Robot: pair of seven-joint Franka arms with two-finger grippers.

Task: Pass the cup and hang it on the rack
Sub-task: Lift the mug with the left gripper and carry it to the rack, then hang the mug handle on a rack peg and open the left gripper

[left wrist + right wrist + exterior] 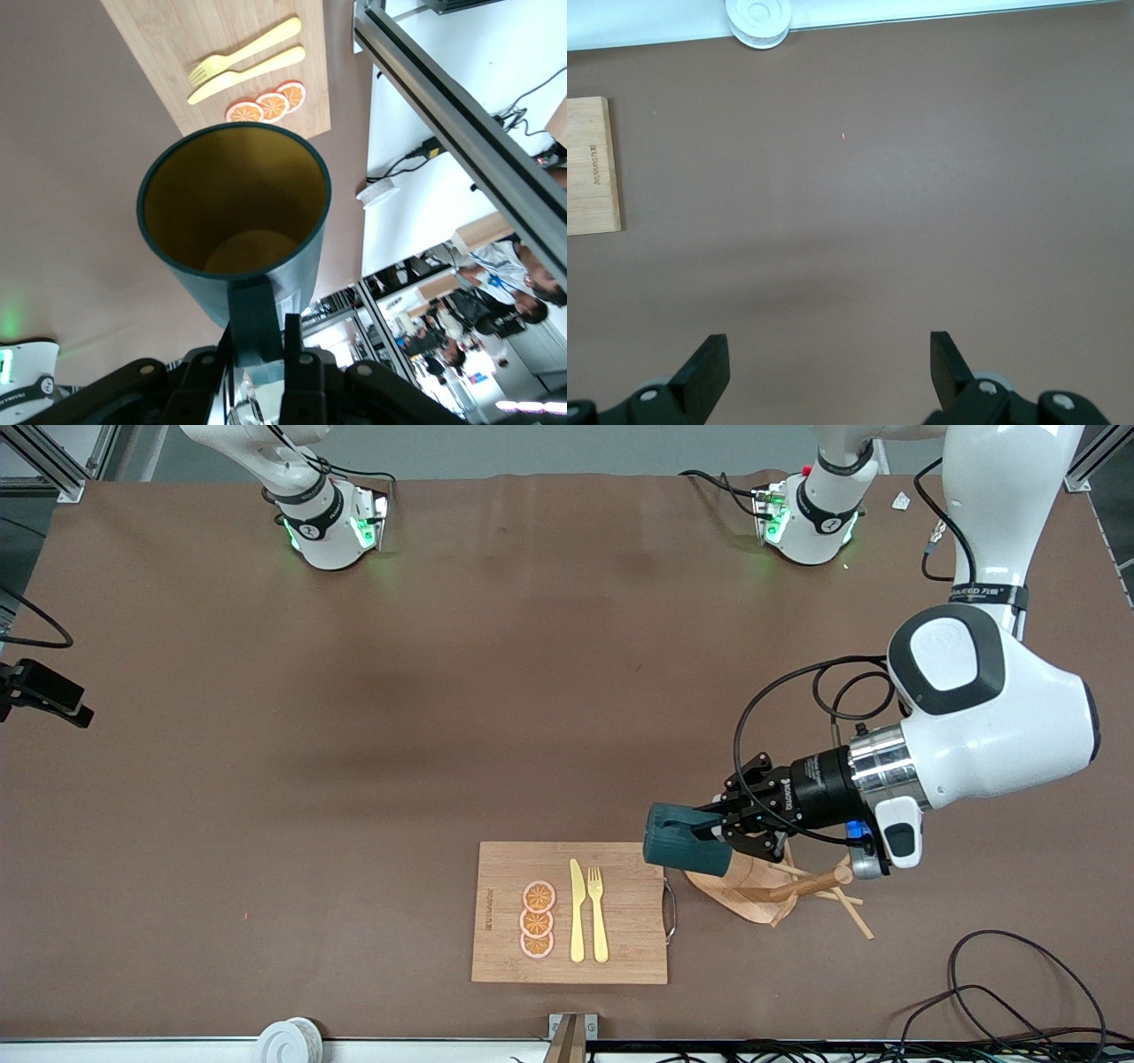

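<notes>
Brown table mat (354, 779) | bamboo cutting board (505, 868) carrying orange slices, yellow knife, fork | right gripper (830, 363) waits, fingers wide, over bare mat | dark teal cup (687, 848) lying sideways over the board's edge beside light wooden mug rack (753, 895), mouth toward left arm's end; left wrist view shows its yellowish inside | left gripper (719, 824) pinches its handle.

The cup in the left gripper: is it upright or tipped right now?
Tipped on its side. The cup is held by its handle in the left gripper, mouth pointing sideways over the edge of the cutting board, beside the rack.
</notes>
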